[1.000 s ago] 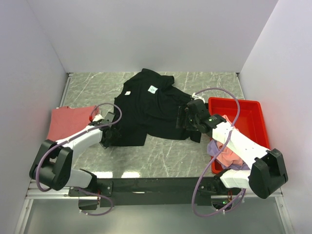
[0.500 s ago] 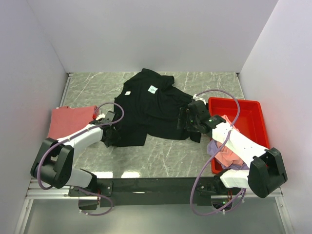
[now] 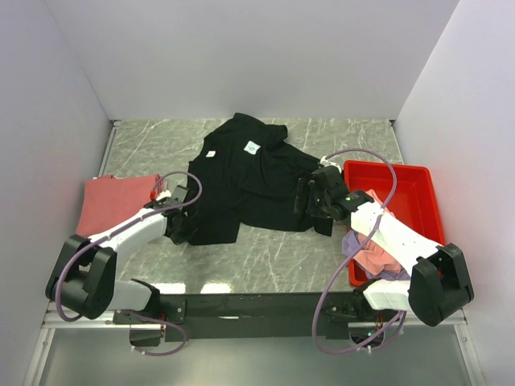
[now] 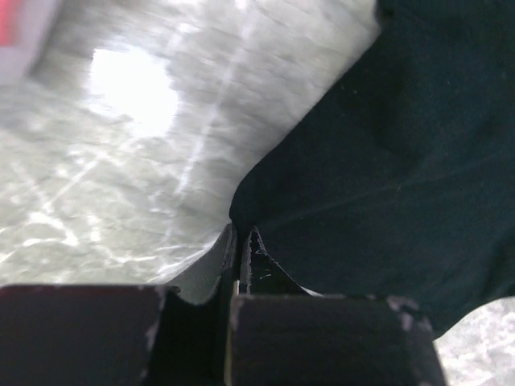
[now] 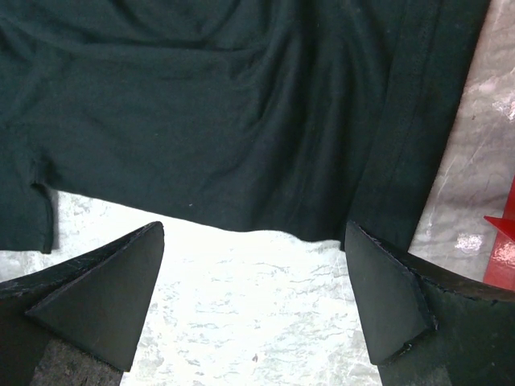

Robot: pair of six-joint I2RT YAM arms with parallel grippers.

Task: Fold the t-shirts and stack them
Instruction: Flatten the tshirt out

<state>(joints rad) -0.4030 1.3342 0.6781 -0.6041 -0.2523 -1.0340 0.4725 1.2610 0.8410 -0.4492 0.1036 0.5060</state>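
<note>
the black t-shirt (image 3: 241, 181) is soft matt cloth, creased; the salmon-red t-shirt (image 3: 113, 201) is matt cloth too. the counter (image 3: 273, 249) looks like polished veined stone, glossy with glare. the red bin (image 3: 412, 197) is shiny plastic. the right pincer (image 5: 253, 273) has matt, scuffed black pads (image 5: 105, 297).

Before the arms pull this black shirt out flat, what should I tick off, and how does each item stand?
1. Grip of the left claw on the black t-shirt: ok, shut on its edge.
2. Grip of the right claw: not ok, it is open with the hem just ahead of it.
3. Shirt lying flat: not ok, crumpled.
4. Single layer pinched on the left: cannot tell.
5. The salmon-red t-shirt apart from the black one: ok.
</note>
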